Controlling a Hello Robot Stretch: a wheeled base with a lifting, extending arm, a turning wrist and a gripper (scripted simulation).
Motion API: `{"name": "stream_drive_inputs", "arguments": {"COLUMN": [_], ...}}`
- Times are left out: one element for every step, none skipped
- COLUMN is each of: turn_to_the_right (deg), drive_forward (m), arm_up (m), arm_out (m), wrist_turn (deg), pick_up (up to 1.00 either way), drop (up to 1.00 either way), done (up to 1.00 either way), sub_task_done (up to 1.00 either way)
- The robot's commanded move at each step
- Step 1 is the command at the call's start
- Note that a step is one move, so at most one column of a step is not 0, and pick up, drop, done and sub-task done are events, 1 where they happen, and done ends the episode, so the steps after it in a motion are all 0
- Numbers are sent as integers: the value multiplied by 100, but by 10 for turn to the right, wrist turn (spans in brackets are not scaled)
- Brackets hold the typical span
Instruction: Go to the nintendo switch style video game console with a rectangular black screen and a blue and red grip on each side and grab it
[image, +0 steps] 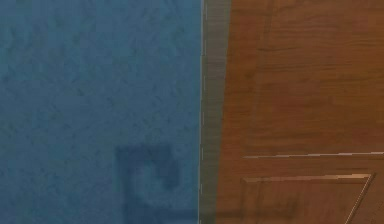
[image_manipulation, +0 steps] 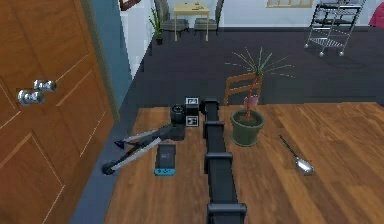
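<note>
Since the robot stands alongside the brown wooden table (image_manipulation: 330, 200), I judge the going-to part of the job as good as done, with the grab as the part left. My landmark is the spiky green plant in its round green pot (image_manipulation: 247, 125) on that table. To the plant's left, across the dark square arm bar (image_manipulation: 215, 160), lies a small flat dark slab with a blue end (image_manipulation: 165, 158), which I take for the game console. It rests flat on the tabletop, nearer the table's left edge than the plant is.

The gripper (image_manipulation: 112, 166) also reaches out left of the plant, its two thin fingers slanting down past the console's left side toward the table's edge. It has hold of nothing, and its fingers are set open. The console lies right beside them on the surface, and I cannot say whether they touch it. Right of the plant, a silver metal spoon (image_manipulation: 296, 154) lies well apart from all this.

I cannot pick out the console's red grip, and its screen is just a dark patch. A brown wooden chair back (image_manipulation: 238, 84) behind the plant is partly hidden by leaves. Ahead stand a blue wall (image: 100, 90) and an orange-brown panelled wooden door (image: 300, 90), close up, the door cut off at the right and bottom.
</note>
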Motion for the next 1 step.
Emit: {"name": "stream_drive_inputs", "arguments": {"turn_to_the_right": [0], "drive_forward": [0], "arm_up": [0], "arm_out": [0], "wrist_turn": [450], "pick_up": [0], "drop": [0], "done": [0], "sub_task_done": [0]}}
